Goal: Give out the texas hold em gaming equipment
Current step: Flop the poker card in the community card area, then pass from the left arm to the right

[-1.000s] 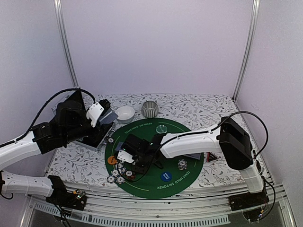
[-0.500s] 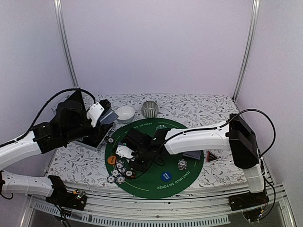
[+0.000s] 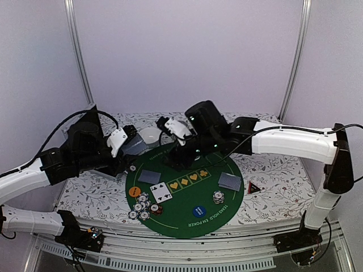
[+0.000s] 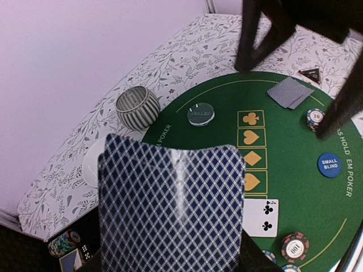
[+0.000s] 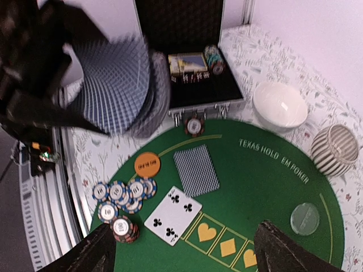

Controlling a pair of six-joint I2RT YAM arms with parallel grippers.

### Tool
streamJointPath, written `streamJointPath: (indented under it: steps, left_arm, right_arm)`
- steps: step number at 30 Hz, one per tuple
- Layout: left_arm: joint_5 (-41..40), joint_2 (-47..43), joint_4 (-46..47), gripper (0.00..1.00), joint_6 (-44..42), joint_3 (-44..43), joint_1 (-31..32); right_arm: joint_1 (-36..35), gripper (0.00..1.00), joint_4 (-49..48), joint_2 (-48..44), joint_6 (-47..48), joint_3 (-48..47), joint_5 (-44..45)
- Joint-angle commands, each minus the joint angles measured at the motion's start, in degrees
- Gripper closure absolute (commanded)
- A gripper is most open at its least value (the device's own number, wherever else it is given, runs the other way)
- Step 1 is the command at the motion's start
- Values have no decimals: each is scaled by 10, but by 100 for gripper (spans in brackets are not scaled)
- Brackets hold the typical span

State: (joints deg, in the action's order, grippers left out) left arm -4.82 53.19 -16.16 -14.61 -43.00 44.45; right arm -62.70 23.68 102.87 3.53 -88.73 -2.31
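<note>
1. Left tool [image 3: 127, 148]: pressed shut on a deck of cards [image 4: 170, 209], blue-checked backs facing its wrist camera. It is held off the worktop [image 3: 85, 190] at the left rear edge of the green mat [image 3: 181, 222].
2. Right tool [image 5: 190, 250]: fingers [image 5: 105, 249] spread wide with nothing between them, raised above the rear half of the mat.
3. Four of clubs [image 3: 160, 191]: face up on the mat, at the left end of the printed row of yellow suit boxes.
4. Face-down card [image 3: 150, 176]: flat on the mat, just behind the four of clubs and apart from it.
5. Face-down cards [image 3: 229, 181]: overlapping each other on the mat's right side.
6. Orange disc [image 3: 134, 191]: on the mat near its left rim.
7. Chip cluster [image 3: 144, 207]: several striped chips touching one another, near the mat's front left rim, just in front of the orange disc.
8. Chip stack [image 3: 218, 197]: alone, in front of the right-hand face-down cards.
9. Blue disc [image 3: 198, 212]: front centre of the mat.
10. Pale green disc [image 4: 201, 113]: on the rear part of the mat.
11. Lone chip [image 5: 194, 126]: at the mat's rim, just before the open case [image 5: 193, 73].
12. Triangle [image 3: 251, 187]: on the worktop, just off the mat's right rim.
13. White bowl [image 5: 279, 105] and striped bowl [image 5: 334, 150]: side by side behind the mat.
</note>
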Motion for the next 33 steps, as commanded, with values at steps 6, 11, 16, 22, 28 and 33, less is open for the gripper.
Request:
streamJointPath:
  steps: [6,11,16,22,28,33]
  left_arm:
    - [88,-10,7,54,-45,15,29]
    - [81,-10,5,54,-55,18,52]
    - [84,-10,8,54,-56,21,56]
    - [85,-15,9,54,-56,23,58]
    - [93,-19,15,57,-48,22,58]
    - [94,-9,15,57,-49,18,58]
  right_arm:
    - [38,1,-196,-40,-128,30,-213]
    - [38,1,-201,22,-168,-9,-237]
    - [36,1,-197,64,-176,-38,-253]
    - [37,5,-171,77,-171,-47,-207]
    - [41,20,-164,69,-166,-30,-200]
    - [42,34,-167,102,-168,-62,-316]
